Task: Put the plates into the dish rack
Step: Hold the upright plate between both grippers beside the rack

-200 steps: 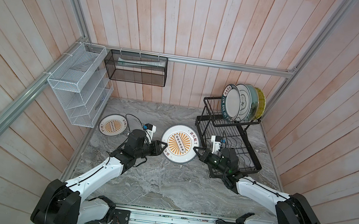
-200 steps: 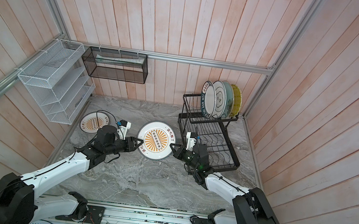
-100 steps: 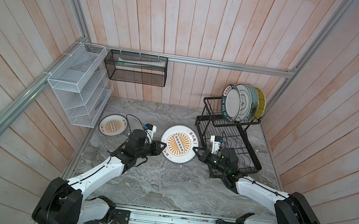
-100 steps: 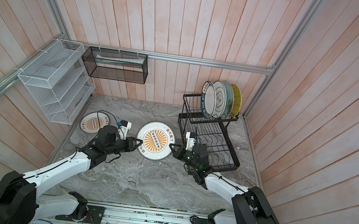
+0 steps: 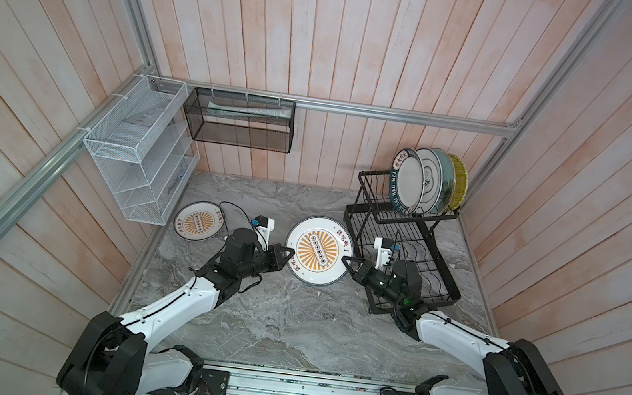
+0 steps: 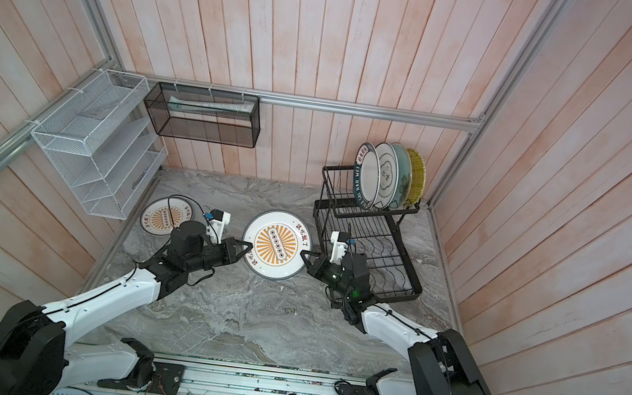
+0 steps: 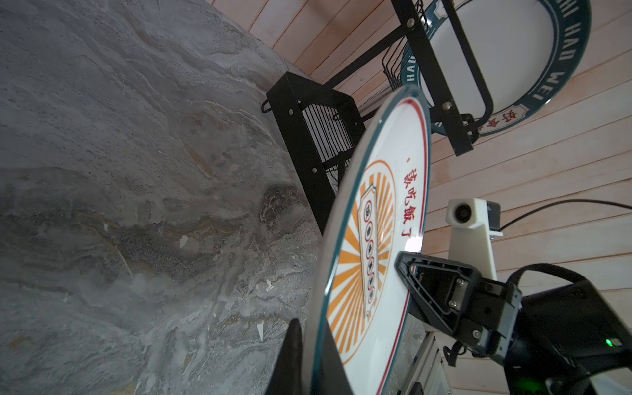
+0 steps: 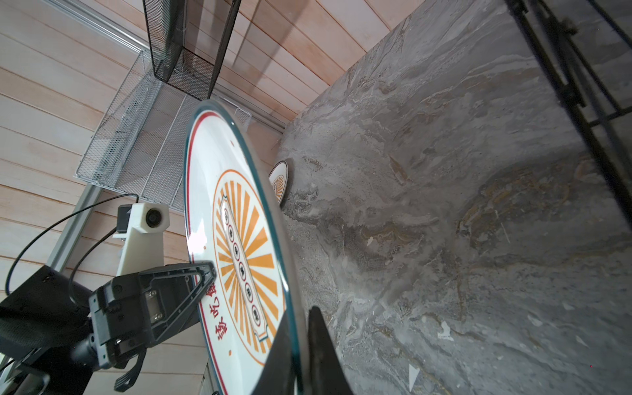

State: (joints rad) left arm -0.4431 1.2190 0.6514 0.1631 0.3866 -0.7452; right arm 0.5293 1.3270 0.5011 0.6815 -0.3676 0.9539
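Observation:
An orange-sunburst plate (image 5: 318, 255) (image 6: 276, 245) hangs well above the marble, gripped at opposite rims. My left gripper (image 5: 289, 254) (image 7: 309, 342) is shut on its left rim, one finger on each face. On the right rim my right gripper (image 5: 346, 262) (image 8: 297, 325) is closed the same way. A second sunburst plate (image 5: 198, 220) (image 8: 278, 181) lies flat behind the left arm. The black dish rack (image 5: 400, 215) (image 6: 362, 212) stands at the back right. Its upper basket holds several upright plates, the lettered-rim one (image 5: 408, 182) (image 7: 513, 51) in front.
A white mesh shelf (image 5: 136, 148) hangs on the left wall and a black mesh basket (image 5: 241, 121) on the back rail. The rack's lower wavy tray (image 5: 445, 267) lies right behind the right wrist. Bare marble (image 5: 288, 320) stretches toward the front.
My left gripper's jaws have closed onto the plate's left rim. The plate and both arms have barely shifted.

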